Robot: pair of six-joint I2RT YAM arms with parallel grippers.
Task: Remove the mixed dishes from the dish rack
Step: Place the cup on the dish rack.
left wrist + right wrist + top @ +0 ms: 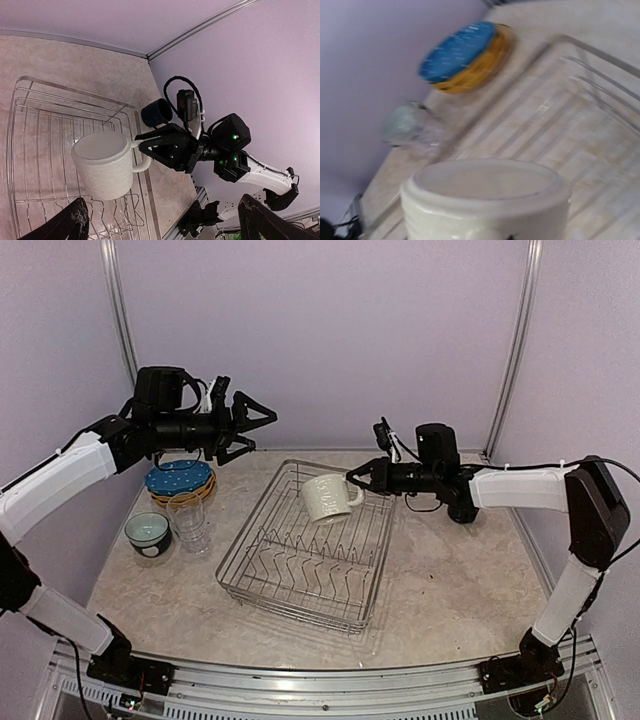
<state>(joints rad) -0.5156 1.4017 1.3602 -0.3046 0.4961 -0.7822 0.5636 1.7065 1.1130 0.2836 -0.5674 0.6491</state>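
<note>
Cream mug (485, 200) hangs by its handle, right gripper (357, 483) clamped, above dish rack (300, 570); bite possibly shallow, so carry level. Left gripper (262, 430) agape.

The right wrist view is smeared throughout. There the cream mug (485, 200) runs off the bottom edge, so its handle is mostly out of that picture. The plates (465, 57) are a soft blue-and-yellow blur. The glass tumblers (412, 132) melt into one pale smudge, and their number cannot be told. In the left wrist view the fingers (70, 222) of the left claw (262, 432) are cut by the bottom edge, tips in view. The dish rack (40, 150) also runs past that edge, partly behind the mug. The dark navy mug (156, 112) is partly hidden behind the right claw (138, 144). From above, only a cable of the left arm crosses the plates' far rim.
</note>
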